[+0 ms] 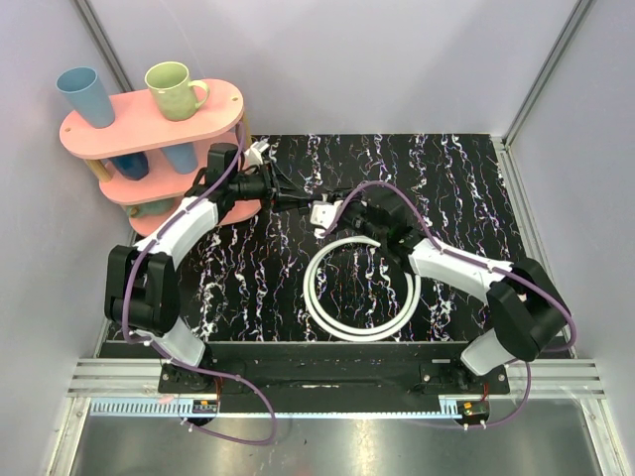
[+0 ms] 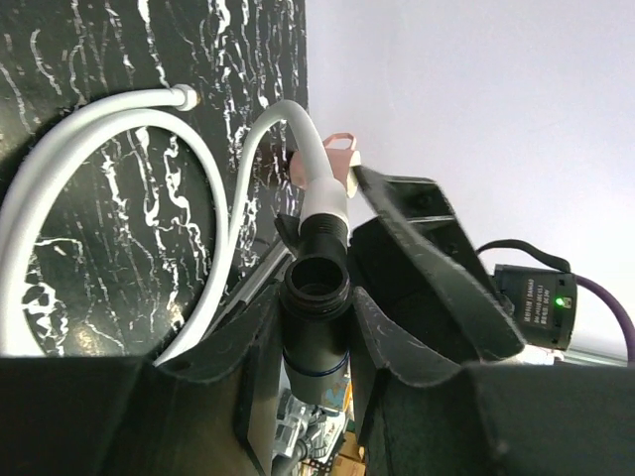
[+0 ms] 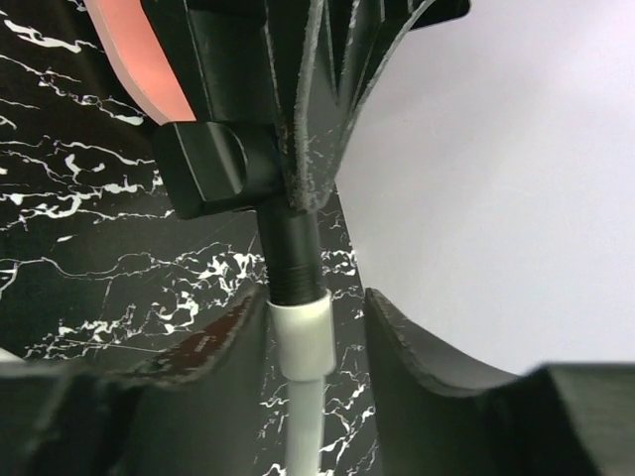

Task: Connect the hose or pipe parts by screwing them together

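A black threaded pipe piece (image 2: 316, 327) sits between the fingers of my left gripper (image 2: 316, 297), which is shut on it. It is held above the table's back left (image 1: 281, 190). Its threaded end enters the white fitting (image 3: 301, 332) on the white hose (image 1: 362, 297), which coils on the table in front. My right gripper (image 3: 313, 297) straddles that fitting (image 1: 322, 212). The left finger (image 3: 233, 337) lies against the fitting, and a gap shows on the right side. The right gripper (image 1: 347, 214) is open.
A pink three-tier shelf (image 1: 213, 99) stands at the back left, close behind the left gripper. It carries a blue cup (image 1: 84, 94) and a green mug (image 1: 174, 89). Grey walls close in the black marbled table (image 1: 456, 178).
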You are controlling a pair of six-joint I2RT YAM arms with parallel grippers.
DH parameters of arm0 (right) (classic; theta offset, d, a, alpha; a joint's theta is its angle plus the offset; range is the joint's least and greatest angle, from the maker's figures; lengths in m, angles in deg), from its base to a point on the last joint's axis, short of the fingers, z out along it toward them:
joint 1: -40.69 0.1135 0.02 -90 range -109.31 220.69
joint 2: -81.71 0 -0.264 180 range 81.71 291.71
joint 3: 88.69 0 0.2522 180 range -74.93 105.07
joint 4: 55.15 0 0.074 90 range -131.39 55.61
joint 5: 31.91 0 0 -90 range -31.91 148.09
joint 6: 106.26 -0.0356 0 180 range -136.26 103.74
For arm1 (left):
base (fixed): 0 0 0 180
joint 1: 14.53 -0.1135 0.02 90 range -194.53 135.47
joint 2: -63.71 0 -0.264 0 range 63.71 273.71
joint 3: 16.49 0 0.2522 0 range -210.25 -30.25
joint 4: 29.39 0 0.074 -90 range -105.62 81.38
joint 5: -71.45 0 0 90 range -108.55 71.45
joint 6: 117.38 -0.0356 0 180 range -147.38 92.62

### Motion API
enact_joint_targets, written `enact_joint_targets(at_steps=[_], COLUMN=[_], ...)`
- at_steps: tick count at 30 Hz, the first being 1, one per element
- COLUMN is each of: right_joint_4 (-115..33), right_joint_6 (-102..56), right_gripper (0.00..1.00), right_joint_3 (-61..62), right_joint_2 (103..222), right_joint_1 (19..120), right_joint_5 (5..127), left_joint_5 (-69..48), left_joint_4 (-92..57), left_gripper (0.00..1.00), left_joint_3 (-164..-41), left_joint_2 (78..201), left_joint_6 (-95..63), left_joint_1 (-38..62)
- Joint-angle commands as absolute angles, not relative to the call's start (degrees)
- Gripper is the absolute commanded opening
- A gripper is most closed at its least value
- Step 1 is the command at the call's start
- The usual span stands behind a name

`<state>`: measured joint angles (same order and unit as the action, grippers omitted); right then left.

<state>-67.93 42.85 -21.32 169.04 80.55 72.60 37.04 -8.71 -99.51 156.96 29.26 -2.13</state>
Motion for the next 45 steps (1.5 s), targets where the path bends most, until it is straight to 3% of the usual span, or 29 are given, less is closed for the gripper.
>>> enact_joint_targets(at_steps=[1,4,5,6,11,18,24,28,30,31,32,34,35,36,39,41,45], right_joint_4=[-67.67,-66.52,-65.22,-64.33,-50.22,-28.41,-11.61,-6.76,-11.65,-19.77,-24.12,-35.87,-38.98,-40.84,-50.42,-59.99,-64.84], right_joint_6=[41.40,41.05,41.04,41.04,38.42,33.04,35.32,35.16,31.68,29.47,26.22,23.56,22.42,22.06,25.12,26.89,34.26], right_gripper=[0.34,0.22,0.02,0.00,0.00,0.00,0.00,0.00,0.18,0.31,0.51,0.58,0.66,0.81,0.92,0.93,0.92], right_joint_3=[-17.98,-17.27,-17.10,-16.57,-11.39,2.82,14.69,18.77,15.44,12.90,6.87,0.86,-3.95,-6.00,-14.35,-21.62,-26.66], right_joint_2=[169.42,169.42,169.16,168.90,167.14,170.56,177.94,180.41,177.96,176.29,172.36,167.95,164.27,162.58,157.22,154.76,154.31], right_joint_1=[81.12,81.12,81.03,81.03,79.89,73.74,71.02,70.49,70.49,70.57,70.57,70.49,70.57,70.57,70.75,71.01,74.17], right_joint_5=[74.18,74.09,74.18,74.96,83.47,108.32,115.99,114.53,109.46,107.16,104.87,99.33,98.10,95.91,93.00,90.98,79.85], left_joint_5=[41.39,41.48,41.39,41.39,38.07,34.79,36.21,29.63,27.86,27.77,27.42,24.62,24.26,24.08,23.02,23.11,26.10], left_joint_4=[-16.94,-17.56,-17.12,-16.77,-13.08,-11.85,-4.30,-2.01,-1.83,-2.52,-3.31,-7.69,-8.41,-8.50,-3.60,0.80,2.74], left_gripper=[0.00,0.00,0.00,0.00,0.00,0.00,0.00,0.00,0.00,0.00,0.00,0.00,0.00,0.00,0.00,0.00,0.00], left_joint_3=[-100.21,-100.04,-100.13,-100.13,-101.09,-96.09,-93.71,-96.16,-97.22,-97.40,-97.58,-97.58,-97.93,-99.32,-104.49,-107.15,-110.23], left_joint_2=[152.13,151.60,151.43,151.43,149.33,144.49,140.18,140.44,141.40,141.58,141.93,142.20,142.89,143.51,146.58,148.51,149.14], left_joint_6=[35.10,36.16,35.90,34.85,19.50,-17.92,-54.21,-58.06,-54.48,-52.28,-49.13,-34.91,-25.11,-21.01,-9.04,-0.81,10.12], left_joint_1=[-1.26,-0.91,-0.82,-0.91,0.93,5.33,11.39,13.06,12.63,12.28,11.49,10.96,10.43,10.25,10.08,9.99,9.90])
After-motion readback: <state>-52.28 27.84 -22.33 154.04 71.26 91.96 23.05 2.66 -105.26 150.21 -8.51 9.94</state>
